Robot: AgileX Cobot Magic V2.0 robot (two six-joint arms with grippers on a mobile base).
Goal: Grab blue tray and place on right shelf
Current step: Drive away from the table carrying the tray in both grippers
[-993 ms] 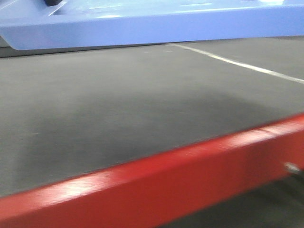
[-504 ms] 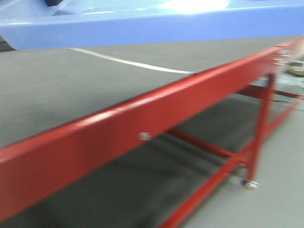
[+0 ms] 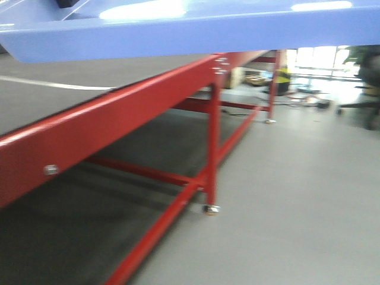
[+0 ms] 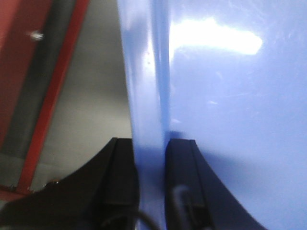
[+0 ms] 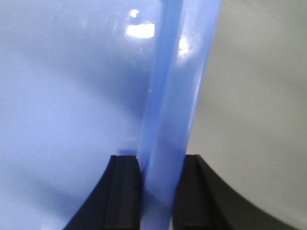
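**Desk:** Front view first. Where is your load?

**Spotter:** The blue tray [image 3: 178,38], shallow glossy periwinkle plastic with a flared rim, spans the top of your front view and is carried clear of everything. Below the tray runs a long red-painted steel table frame [image 3: 119,116] with a dark grey tabletop [image 3: 29,101]. Below and to the right of the tray lies the pale grey floor [image 3: 297,196]. The picture is soft with blur.

**Desk:** And your left wrist?

**Spotter:** Your left gripper [image 4: 149,148] is clamped on the tray's rim, with one black finger pressed against each side of it. The tray's shiny blue face spreads to the right of that rim. The red frame and the floor show to its left.

**Desk:** Right wrist?

**Spotter:** Your right gripper [image 5: 156,160] pinches the tray's rim the same way, black pads tight on both sides. The tray's blue face fills the view to the left of the rim, and bare grey floor lies to its right.
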